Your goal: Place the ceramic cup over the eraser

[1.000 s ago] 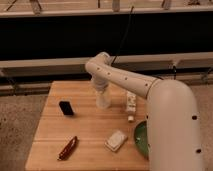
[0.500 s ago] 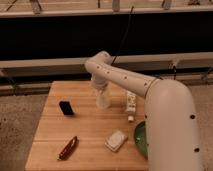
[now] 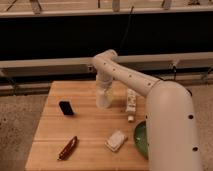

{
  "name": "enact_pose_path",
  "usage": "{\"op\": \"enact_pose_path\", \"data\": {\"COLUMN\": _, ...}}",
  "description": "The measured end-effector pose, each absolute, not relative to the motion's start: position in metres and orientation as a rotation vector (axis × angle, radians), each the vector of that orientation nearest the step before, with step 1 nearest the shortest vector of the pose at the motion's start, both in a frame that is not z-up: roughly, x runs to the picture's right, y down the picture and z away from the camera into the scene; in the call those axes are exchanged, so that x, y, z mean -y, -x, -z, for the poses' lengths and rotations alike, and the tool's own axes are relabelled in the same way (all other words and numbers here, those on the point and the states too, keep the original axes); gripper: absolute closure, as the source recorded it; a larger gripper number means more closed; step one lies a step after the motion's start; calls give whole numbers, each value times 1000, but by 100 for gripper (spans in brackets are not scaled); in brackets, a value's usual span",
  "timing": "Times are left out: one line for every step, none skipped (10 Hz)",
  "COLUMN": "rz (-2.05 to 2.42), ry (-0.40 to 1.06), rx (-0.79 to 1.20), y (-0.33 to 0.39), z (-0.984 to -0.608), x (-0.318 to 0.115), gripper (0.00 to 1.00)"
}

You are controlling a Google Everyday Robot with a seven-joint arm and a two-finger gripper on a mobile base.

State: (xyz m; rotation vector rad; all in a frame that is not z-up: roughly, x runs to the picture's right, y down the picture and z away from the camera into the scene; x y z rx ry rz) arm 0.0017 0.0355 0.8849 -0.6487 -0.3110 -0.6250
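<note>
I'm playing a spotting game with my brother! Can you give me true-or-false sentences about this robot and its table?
1. The ceramic cup covers the eraser. False: the eraser lies bare, left of the cup.
2. The gripper is over the middle of the table, at the cup. True.
3. The green dish sits at the table's right edge. True.
4. The reddish-brown item touches the eraser. False: it lies apart, nearer the front edge.
</note>
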Motion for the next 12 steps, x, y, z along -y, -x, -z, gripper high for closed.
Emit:
{"op": "enact_pose_path", "data": {"rz": 615, "ry": 658, "rx": 323, "y": -3, "z": -888, "x": -37, "gripper": 20}}
{"op": "enact_pose_path", "data": {"rz": 609, "ry": 665, "rx": 333, "y": -3, "z": -891, "x": -37, "gripper": 20}}
{"op": "enact_pose_path", "data": {"rz": 607, "ry": 669, "rx": 341, "y": -1, "z": -892, "x": -36, "gripper": 20}}
{"op": "enact_pose_path", "data": {"rz": 610, "ry": 672, "rx": 345, "y": 0, "z": -891, "x": -37, "gripper": 20}}
{"op": "enact_pose_path", "data": {"rz": 616, "ry": 673, "rx": 350, "y": 3, "z": -890, "x": -37, "gripper": 20}}
{"op": "enact_pose_path", "data": {"rz": 622, "ry": 674, "rx": 353, "y": 5, "z": -889, "x": -37, "gripper": 20}}
{"op": "enact_pose_path", "data": {"rz": 626, "ry": 674, "rx": 353, "y": 7, "z": -889, "x": -37, "gripper": 20}}
{"op": "enact_pose_path", "data": {"rz": 628, "ry": 675, "rx": 353, "y": 7, "z": -888, "x": -37, "gripper": 20}}
{"op": "enact_pose_path", "data": {"rz": 629, "ry": 676, "rx": 352, "y": 7, "z": -889, "x": -37, "gripper": 20}}
{"op": "enact_pose_path", "data": {"rz": 630, "ry": 677, "rx": 347, "y": 6, "z": -889, "x": -38, "gripper": 23}}
{"op": "enact_pose_path", "data": {"rz": 632, "ry": 679, "rx": 338, "y": 6, "z": -890, "x": -39, "gripper": 33}}
{"op": "enact_pose_path", "data": {"rz": 635, "ry": 680, "rx": 334, "y": 6, "z": -890, "x": -40, "gripper": 43}}
